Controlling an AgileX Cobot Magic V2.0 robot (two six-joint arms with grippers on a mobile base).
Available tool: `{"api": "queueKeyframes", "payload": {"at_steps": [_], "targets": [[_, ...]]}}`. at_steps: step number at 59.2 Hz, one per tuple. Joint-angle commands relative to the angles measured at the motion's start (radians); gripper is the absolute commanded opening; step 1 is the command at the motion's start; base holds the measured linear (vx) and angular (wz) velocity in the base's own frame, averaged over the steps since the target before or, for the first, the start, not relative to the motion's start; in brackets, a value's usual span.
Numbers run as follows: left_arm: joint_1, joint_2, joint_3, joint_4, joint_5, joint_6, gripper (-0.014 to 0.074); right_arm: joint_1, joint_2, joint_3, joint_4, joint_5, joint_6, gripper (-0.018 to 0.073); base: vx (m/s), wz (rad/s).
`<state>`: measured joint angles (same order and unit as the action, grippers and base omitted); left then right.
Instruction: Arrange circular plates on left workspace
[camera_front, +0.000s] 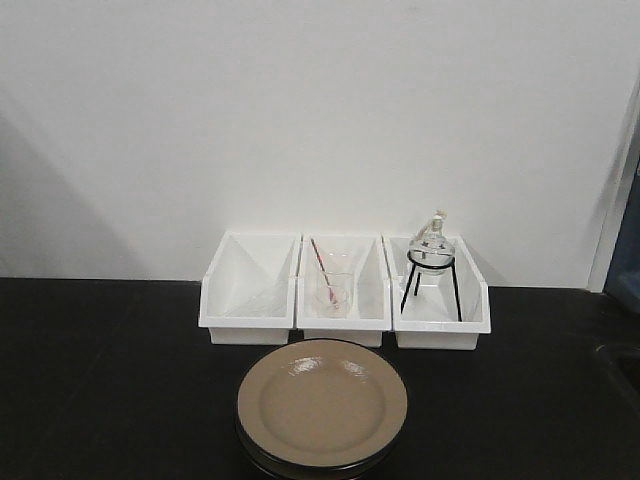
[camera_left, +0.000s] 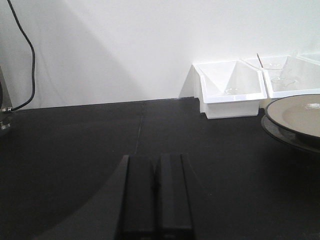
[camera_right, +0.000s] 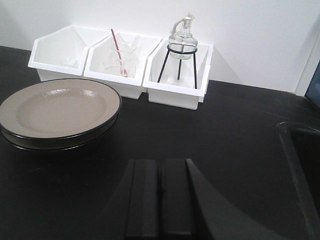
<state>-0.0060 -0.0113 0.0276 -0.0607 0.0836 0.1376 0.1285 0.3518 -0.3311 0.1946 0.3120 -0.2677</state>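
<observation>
Jaws of left gripper (camera_left: 156, 187) and right gripper (camera_right: 161, 195) pressed together, empty, above black counter (camera_front: 110, 380); two plates (camera_front: 322, 405) stacked before three white bins (camera_front: 345, 290).

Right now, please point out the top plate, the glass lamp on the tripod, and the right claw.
top plate (camera_front: 322, 404): front view, centre of its tan face
glass lamp (camera_right: 182, 36): right wrist view, its clear body
right claw (camera_right: 160, 197): right wrist view, seam between its closed fingers
</observation>
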Motion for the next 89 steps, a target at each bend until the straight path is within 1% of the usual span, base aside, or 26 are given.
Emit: {"api": "queueKeyframes", "payload": {"at_steps": [1, 27, 32, 40, 44, 52, 56, 60, 68, 89], "targets": [[-0.003, -0.015, 0.012, 0.0, -0.09, -0.01, -0.0001, -0.005, 0.007, -0.031, -0.001, -0.083, -0.006, -0.0003, 0.0, 0.0], [-0.003, -0.015, 0.012, 0.0, -0.09, -0.01, -0.0001, -0.006, -0.014, -0.026, -0.002, -0.081, 0.0, -0.0003, 0.0, 0.0], [-0.003, -0.015, 0.012, 0.0, -0.09, -0.01, -0.0001, -0.01, -0.065, 0.009, -0.005, -0.098, 0.039, -0.0003, 0.0, 0.0], [-0.003, -0.015, 0.012, 0.0, -0.09, -0.01, -0.0001, -0.042, -0.187, 0.142, -0.066, -0.176, 0.119, -0.0003, 0.0, 0.0], [-0.003, -0.015, 0.012, 0.0, -0.09, -0.01, -0.0001, -0.07, -0.25, 0.218, -0.087, -0.219, 0.175, -0.0003, 0.0, 0.0], [-0.003, -0.015, 0.012, 0.0, -0.084, -0.01, 0.0, -0.141, -0.382, 0.33, -0.087, -0.253, 0.262, -0.0003, 0.0, 0.0], [-0.003, -0.015, 0.012, 0.0, -0.084, -0.01, 0.0, -0.156, -0.377, 0.367, -0.087, -0.295, 0.292, -0.0003, 0.0, 0.0], [-0.003, -0.015, 0.012, 0.0, -0.084, -0.01, 0.0, -0.156, -0.378, 0.366, -0.089, -0.258, 0.297, -0.0003, 0.0, 0.0], [-0.003, -0.015, 0.012, 0.0, -0.084, -0.01, 0.0, -0.153, -0.378, 0.367, -0.09, -0.241, 0.296, -0.0003, 0.0, 0.0], [-0.003, -0.015, 0.012, 0.0, -0.084, -0.01, 0.0, -0.153, -0.378, 0.367, -0.09, -0.24, 0.293, -0.0003, 0.0, 0.0]]}}
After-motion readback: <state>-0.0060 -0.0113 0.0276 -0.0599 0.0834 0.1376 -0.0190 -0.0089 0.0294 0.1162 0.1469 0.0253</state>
